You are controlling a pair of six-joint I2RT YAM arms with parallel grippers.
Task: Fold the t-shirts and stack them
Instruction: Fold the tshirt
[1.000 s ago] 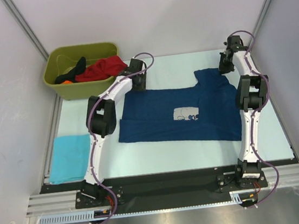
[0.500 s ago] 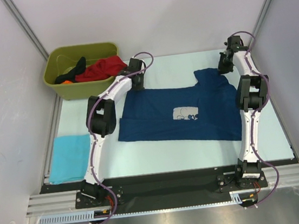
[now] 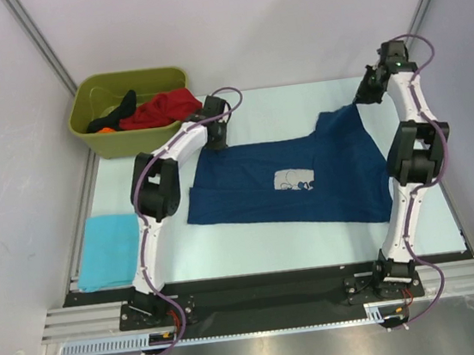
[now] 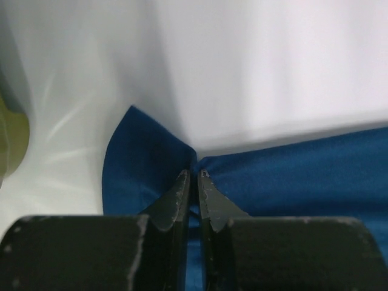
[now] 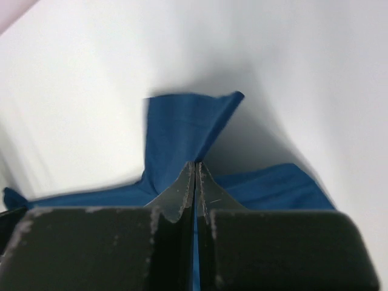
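Observation:
A navy blue t-shirt (image 3: pixel 265 193) with a grey-white chest print (image 3: pixel 294 180) lies spread on the table's middle. My left gripper (image 3: pixel 215 140) is at its far left corner, shut on a pinch of the navy cloth (image 4: pixel 138 167) that shows between its jaws (image 4: pixel 194 174). My right gripper (image 3: pixel 367 97) is at the shirt's far right corner, raised off the table and shut on the blue cloth (image 5: pixel 182 130), which pulls up into a peak at its tips (image 5: pixel 195 163). A folded light turquoise t-shirt (image 3: pixel 110 249) lies at the near left.
An olive-green bin (image 3: pixel 93 133) stands at the far left with a red t-shirt (image 3: pixel 161 109) and a black one (image 3: pixel 125 103) in it. Its rim shows at the left edge of the left wrist view. White walls close in the back and sides.
My left gripper has closed on the shirt's far left corner. My right arm has risen and swung back to the right, drawing the shirt's far right corner up with it.

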